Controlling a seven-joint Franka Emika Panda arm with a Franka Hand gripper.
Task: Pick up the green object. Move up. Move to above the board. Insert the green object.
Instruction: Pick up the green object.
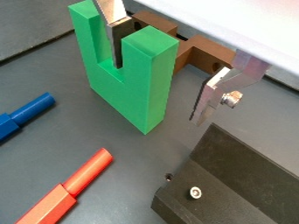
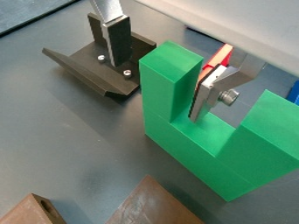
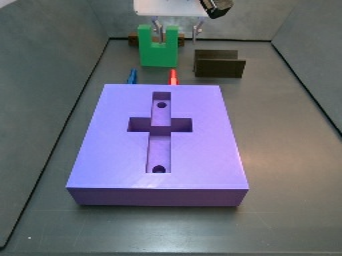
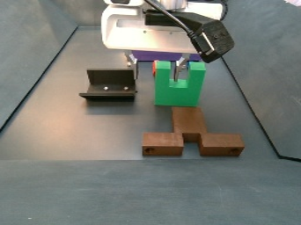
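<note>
The green object (image 1: 128, 74) is a bright green U-shaped block standing upright on the dark floor, prongs up. It shows in both wrist views (image 2: 216, 131) and both side views (image 3: 158, 45) (image 4: 179, 85). My gripper (image 1: 162, 77) is low over it and open. One finger (image 1: 114, 22) sits in the notch and the other finger (image 1: 216, 92) stands outside, so the jaws straddle one prong (image 2: 170, 83) with a gap on the outer side. The board (image 3: 160, 140) is a large purple block with a cross-shaped recess, apart from the gripper.
The fixture (image 3: 219, 66) stands beside the green object (image 2: 105, 66). A brown block (image 4: 191, 141) lies on its other side (image 1: 198, 54). A blue piece (image 1: 24, 114) and a red piece (image 1: 76, 184) lie on the floor between the green object and the board.
</note>
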